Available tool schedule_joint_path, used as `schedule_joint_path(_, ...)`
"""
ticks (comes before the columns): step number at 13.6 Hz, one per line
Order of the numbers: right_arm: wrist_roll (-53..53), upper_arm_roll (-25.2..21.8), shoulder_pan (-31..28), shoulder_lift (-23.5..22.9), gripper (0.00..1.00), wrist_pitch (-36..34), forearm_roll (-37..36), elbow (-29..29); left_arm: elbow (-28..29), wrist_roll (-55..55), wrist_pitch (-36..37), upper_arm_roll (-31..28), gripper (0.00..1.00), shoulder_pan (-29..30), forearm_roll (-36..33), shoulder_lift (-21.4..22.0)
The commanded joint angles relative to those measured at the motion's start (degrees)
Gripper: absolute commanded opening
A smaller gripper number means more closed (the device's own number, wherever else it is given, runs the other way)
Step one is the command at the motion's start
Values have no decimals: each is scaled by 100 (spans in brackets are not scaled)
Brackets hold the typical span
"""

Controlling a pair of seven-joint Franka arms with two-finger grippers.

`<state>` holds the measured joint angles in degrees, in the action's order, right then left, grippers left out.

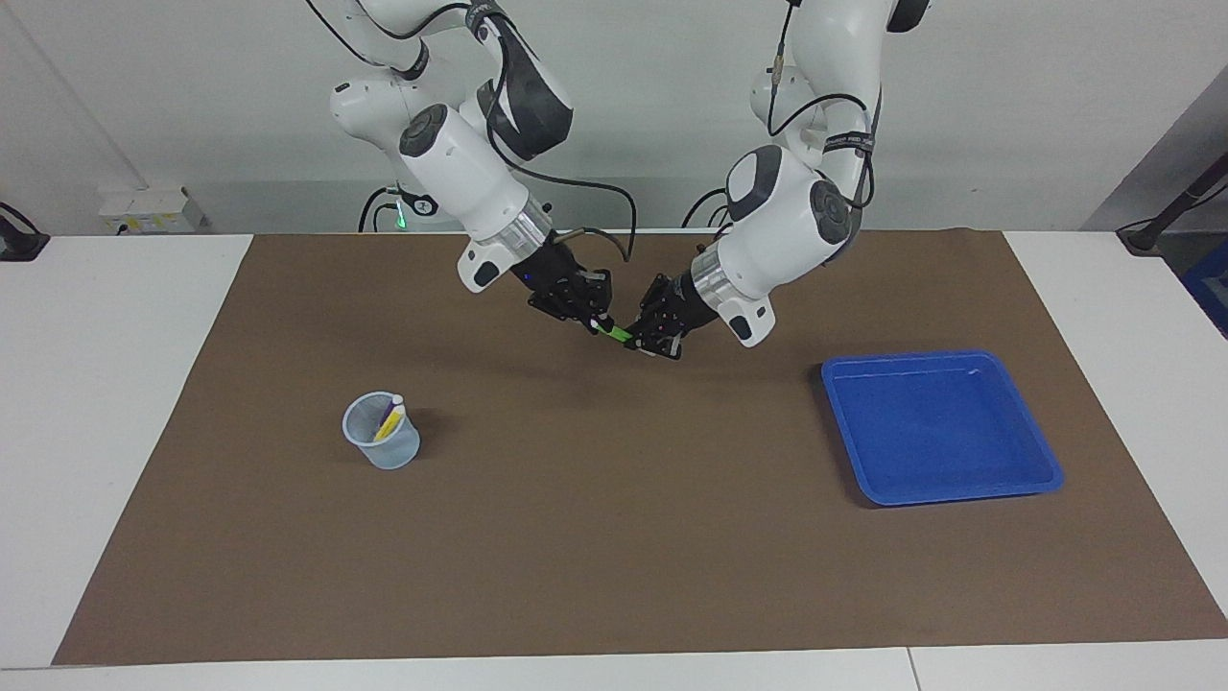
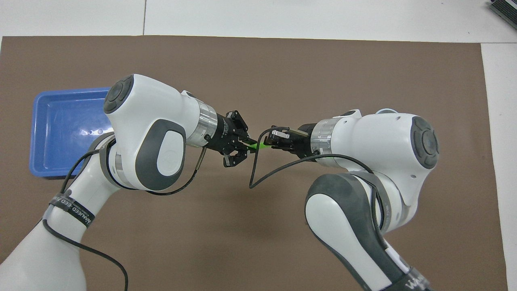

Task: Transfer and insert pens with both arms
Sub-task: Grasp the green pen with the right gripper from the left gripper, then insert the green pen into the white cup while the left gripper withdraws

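The green pen (image 1: 615, 333) (image 2: 256, 146) hangs aslant in the air over the middle of the brown mat, held at both ends. My left gripper (image 1: 634, 341) (image 2: 247, 146) is shut on its green end. My right gripper (image 1: 597, 324) (image 2: 266, 142) is shut on its pale end. The yellow pen (image 1: 389, 425) and the purple pen (image 1: 389, 412) stand in a clear cup (image 1: 382, 443) toward the right arm's end of the table. In the overhead view the right arm hides the cup.
A blue tray (image 1: 959, 494) (image 2: 68, 95) with nothing in it lies on the brown mat (image 1: 614, 537) toward the left arm's end. The right arm's black cable (image 2: 254, 173) loops down below the two grippers.
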<state>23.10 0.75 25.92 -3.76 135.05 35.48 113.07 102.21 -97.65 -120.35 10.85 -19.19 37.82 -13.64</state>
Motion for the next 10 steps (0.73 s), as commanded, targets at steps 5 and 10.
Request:
schedule_joint_path(5,-69,-40,-61,77,0,-58,-15,31,97,-52,-24,-48,0,38,76,142)
schedule_joint_path(10,-78,-75,-105,112,0,-260,-225,-31,80,-26,-24,-48,28,39,68,186)
